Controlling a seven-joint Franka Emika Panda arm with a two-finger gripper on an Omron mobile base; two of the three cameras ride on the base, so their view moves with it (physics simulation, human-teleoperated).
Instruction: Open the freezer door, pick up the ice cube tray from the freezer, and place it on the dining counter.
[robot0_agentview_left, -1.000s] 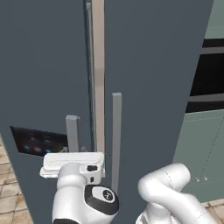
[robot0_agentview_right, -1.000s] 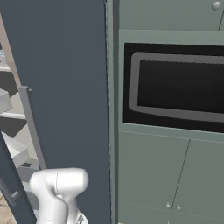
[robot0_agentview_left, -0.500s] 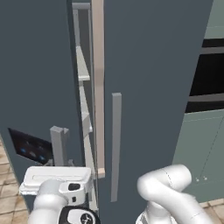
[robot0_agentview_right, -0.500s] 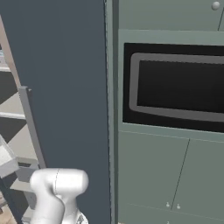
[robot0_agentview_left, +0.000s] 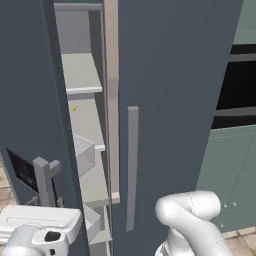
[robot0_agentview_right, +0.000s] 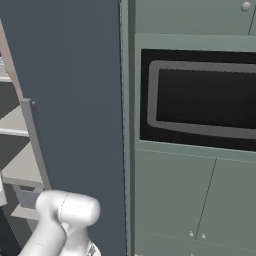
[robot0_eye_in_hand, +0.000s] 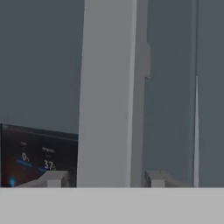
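Observation:
The freezer door (robot0_agentview_left: 30, 100) stands swung out at the left, its black panel (robot0_agentview_left: 22, 172) with blue lights facing away from the cabinet. My gripper (robot0_eye_in_hand: 106, 179) is open around the door's grey bar handle (robot0_eye_in_hand: 107, 92), one fingertip (robot0_eye_in_hand: 57, 178) on each side of the bar. In the left base view the white hand (robot0_agentview_left: 40, 222) sits low at the handle (robot0_agentview_left: 45, 180). The gap shows the freezer's light grey shelves (robot0_agentview_left: 80, 75) and a grey bin (robot0_agentview_left: 85, 152). The ice cube tray is hidden from view.
The plain slate-grey door (robot0_agentview_left: 175, 100) with its own bar handle (robot0_agentview_left: 131, 167) stays closed to the right of the gap. Further right are grey-teal cabinets (robot0_agentview_right: 200, 200) with a black built-in oven (robot0_agentview_right: 200, 100). A tiny yellow item (robot0_agentview_left: 75, 107) lies on a shelf.
The freezer door has swung further open to the left with my gripper on its handle. The hand has moved left and lower, and more of the shelves shows.

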